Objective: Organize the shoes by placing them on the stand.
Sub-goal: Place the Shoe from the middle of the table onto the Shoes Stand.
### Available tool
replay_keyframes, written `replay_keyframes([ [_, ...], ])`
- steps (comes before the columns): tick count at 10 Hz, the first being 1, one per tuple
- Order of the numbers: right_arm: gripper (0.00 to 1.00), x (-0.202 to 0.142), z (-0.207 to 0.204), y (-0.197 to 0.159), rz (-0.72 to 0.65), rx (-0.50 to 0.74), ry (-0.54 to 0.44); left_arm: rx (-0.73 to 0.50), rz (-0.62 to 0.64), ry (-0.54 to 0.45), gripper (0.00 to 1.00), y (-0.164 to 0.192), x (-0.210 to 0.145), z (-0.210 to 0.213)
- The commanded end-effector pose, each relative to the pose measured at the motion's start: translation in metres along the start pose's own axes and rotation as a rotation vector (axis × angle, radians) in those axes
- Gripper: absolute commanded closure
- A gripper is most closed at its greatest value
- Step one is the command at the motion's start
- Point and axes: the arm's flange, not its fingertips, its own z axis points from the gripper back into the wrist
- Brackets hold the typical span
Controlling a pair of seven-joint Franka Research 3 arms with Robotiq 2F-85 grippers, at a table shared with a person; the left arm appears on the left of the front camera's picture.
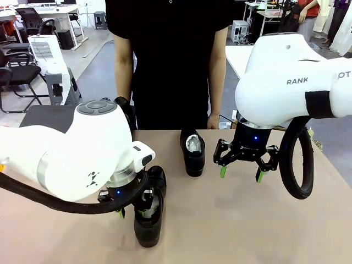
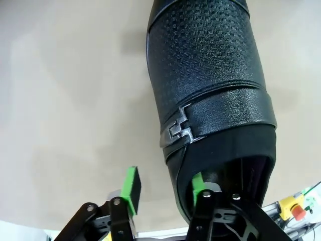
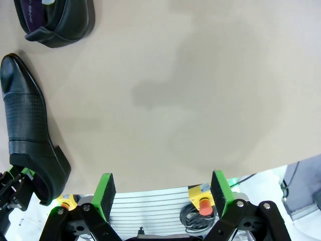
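Left wrist view shows the left gripper (image 2: 164, 187) astride the side wall of the near shoe (image 2: 210, 90) at its heel opening. One green pad (image 2: 197, 183) is inside the collar and the other (image 2: 133, 188) is outside. A strip of tan tabletop (image 2: 65, 100) shows between the outer pad and the leather, so the jaws stand apart and are not clamped. This shoe lies flat on the tabletop near the robot's edge. Its long axis runs straight away from the fingers, toe at the far end. An embossed vamp and a strap with a metal ornament (image 2: 179, 129) lie between the toe and the opening. From the front, that toe aims toward the person (image 1: 170, 55), slightly to the right.

The far shoe (image 1: 193, 159) sits at the table's far edge, well apart, its long axis also near-to-far, with white paper in its opening. I cannot tell its toe end.

The right gripper (image 3: 163, 188) hangs over bare tabletop, jaws wide, holding nothing.

The stand (image 1: 47, 116) lies at the table's far left, partly behind the left arm.
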Motion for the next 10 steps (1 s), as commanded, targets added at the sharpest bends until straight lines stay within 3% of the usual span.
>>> replay_keyframes([
  [1,0.0,0.005,0.004,0.0,0.014,-0.013,-0.007,-0.003,0.002,-0.013,1.0,0.001,0.003,0.001],
  [6,0.0,0.005,0.004,0.0,0.014,-0.013,-0.007,-0.007,-0.027,-0.015,1.0,-0.001,0.003,0.007],
  [10,0.0,0.005,0.004,0.0,0.014,-0.013,-0.007,-0.041,-0.168,0.03,1.0,0.037,-0.022,0.075],
])
